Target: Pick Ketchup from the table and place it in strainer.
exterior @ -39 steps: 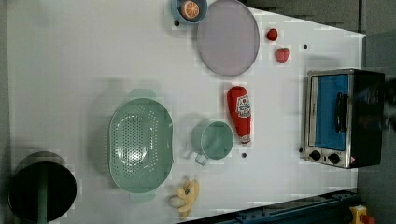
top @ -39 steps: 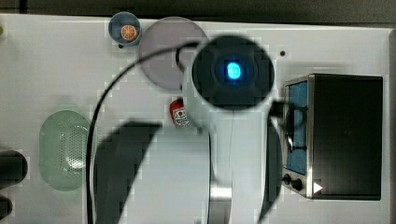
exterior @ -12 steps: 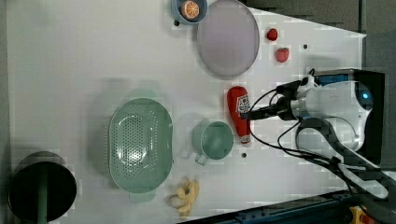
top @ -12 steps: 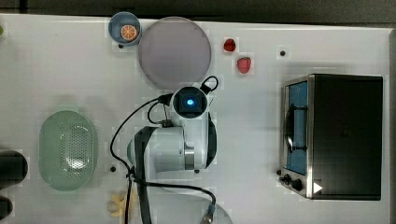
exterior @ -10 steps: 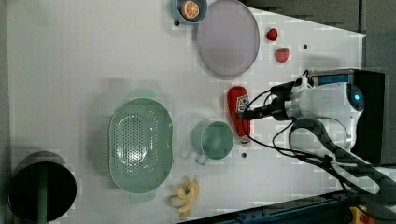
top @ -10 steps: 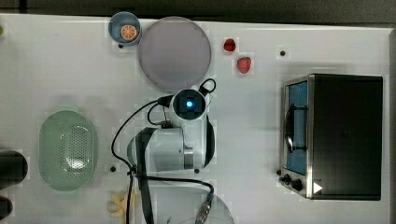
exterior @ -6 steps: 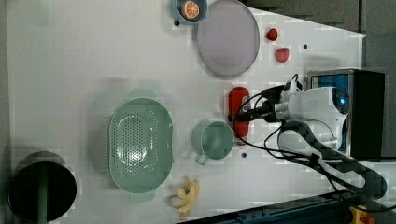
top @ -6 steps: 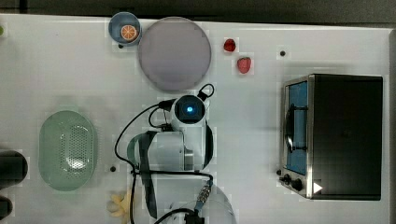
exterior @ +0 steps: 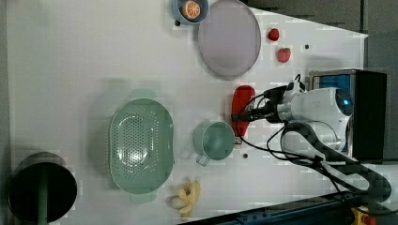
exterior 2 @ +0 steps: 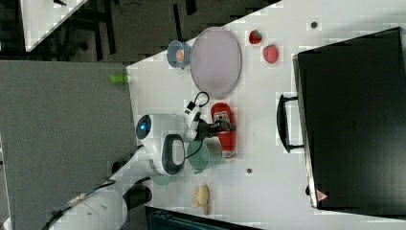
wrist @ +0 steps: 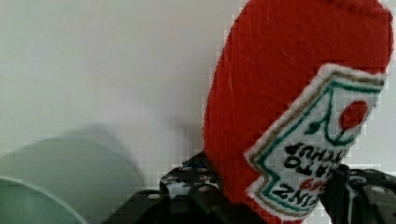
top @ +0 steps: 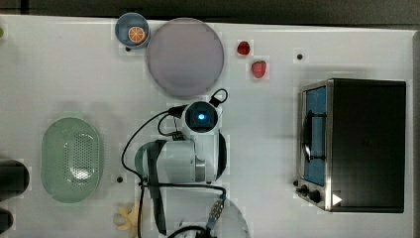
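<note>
The ketchup (exterior: 242, 99) is a red bottle with a white label, lying on the white table beside a mint-green mug. In the top view the arm's wrist covers it. My gripper (exterior: 237, 117) is down at the bottle's middle. In the wrist view the ketchup (wrist: 289, 93) stands between the two black fingers (wrist: 196, 189), which press against its sides. The right view shows the gripper (exterior 2: 229, 127) across the ketchup (exterior 2: 221, 114). The strainer (exterior: 115, 126), a pale mint-green oval basket with a dotted bottom, rests apart from the bottle at the left view's left, and at the top view's left (top: 45, 158).
The mug (exterior: 216, 140) sits right next to the bottle, between it and the strainer. A grey plate (top: 184, 57), a blue bowl with an orange slice (top: 131, 29) and two strawberries (top: 258, 68) lie behind. A toaster oven (top: 356, 144) stands at the top view's right. A banana (exterior: 187, 197) lies near the front edge.
The gripper has come down over the ketchup, and its fingers have closed from wide open onto the bottle's sides. The bottle lies where it was.
</note>
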